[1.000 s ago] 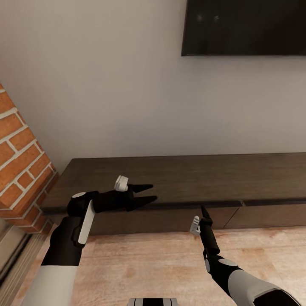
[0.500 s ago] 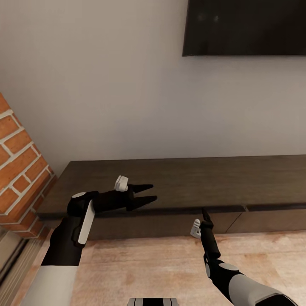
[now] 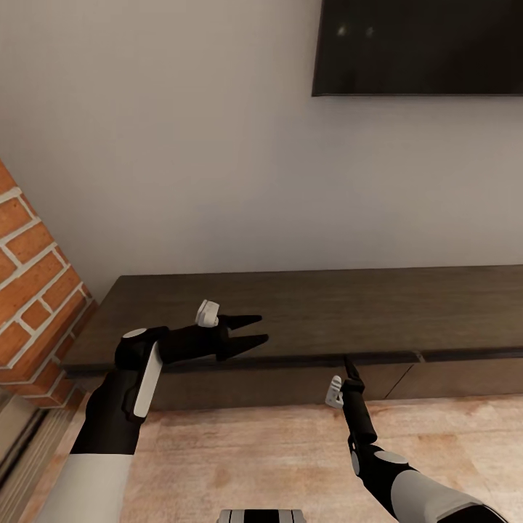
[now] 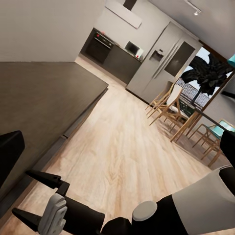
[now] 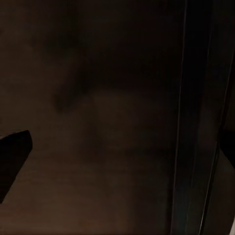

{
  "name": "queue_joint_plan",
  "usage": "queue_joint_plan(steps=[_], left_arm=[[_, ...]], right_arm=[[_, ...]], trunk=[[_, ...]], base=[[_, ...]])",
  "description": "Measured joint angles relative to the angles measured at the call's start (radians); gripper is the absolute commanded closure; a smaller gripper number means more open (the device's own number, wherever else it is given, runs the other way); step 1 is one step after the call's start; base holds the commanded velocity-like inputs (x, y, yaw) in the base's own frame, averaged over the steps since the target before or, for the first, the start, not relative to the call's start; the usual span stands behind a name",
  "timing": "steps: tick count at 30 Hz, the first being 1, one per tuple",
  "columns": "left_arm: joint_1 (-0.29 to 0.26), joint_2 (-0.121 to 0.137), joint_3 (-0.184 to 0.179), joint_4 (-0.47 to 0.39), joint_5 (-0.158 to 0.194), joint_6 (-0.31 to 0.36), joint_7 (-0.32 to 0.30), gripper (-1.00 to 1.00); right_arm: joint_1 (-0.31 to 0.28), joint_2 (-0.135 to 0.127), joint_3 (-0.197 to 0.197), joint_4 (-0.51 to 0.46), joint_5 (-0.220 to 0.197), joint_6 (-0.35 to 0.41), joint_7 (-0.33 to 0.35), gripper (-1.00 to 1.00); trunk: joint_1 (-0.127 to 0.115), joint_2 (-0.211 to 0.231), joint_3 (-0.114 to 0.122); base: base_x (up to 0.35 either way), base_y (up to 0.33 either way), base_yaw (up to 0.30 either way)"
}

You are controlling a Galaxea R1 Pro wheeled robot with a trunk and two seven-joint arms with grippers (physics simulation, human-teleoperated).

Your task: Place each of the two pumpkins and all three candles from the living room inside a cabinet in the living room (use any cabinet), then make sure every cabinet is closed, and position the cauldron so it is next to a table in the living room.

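The cabinet (image 3: 327, 305) is a long, low dark-brown unit against the wall, its drawer fronts flush. My left gripper (image 3: 260, 328) hovers open over the cabinet top's front left part, with nothing between its fingers. My right gripper (image 3: 349, 361) points at the upper edge of a drawer front, close to it. In the left wrist view the right gripper (image 4: 30, 196) has its fingers spread apart beside the cabinet (image 4: 44, 93). The dark drawer front (image 5: 98, 122) is right up against the right wrist camera. Pumpkins, candles and cauldron are out of view.
A red brick fireplace (image 3: 33, 290) stands at the cabinet's left end. A dark TV (image 3: 418, 47) hangs on the wall above. Pale wood floor (image 3: 254, 450) runs in front of the cabinet toward dining chairs (image 4: 169, 103) and a kitchen.
The whole view has shifted slightly, so the camera moved; the fireplace sits further left. My right gripper is still at the drawer front. The left arm holds still.
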Motion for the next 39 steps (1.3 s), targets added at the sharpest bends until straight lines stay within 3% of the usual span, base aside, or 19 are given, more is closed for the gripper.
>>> queue_joint_plan(steps=[39], left_arm=[[0.001, 0.0, 0.0, 0.0, 0.0, 0.0, 0.0, -1.0]], right_arm=[[0.003, -0.001, -0.008, -0.012, 0.001, -0.005, -0.004, 1.0]], trunk=[[0.0, 0.0, 0.0]], base=[[0.0, 0.0, 0.0]])
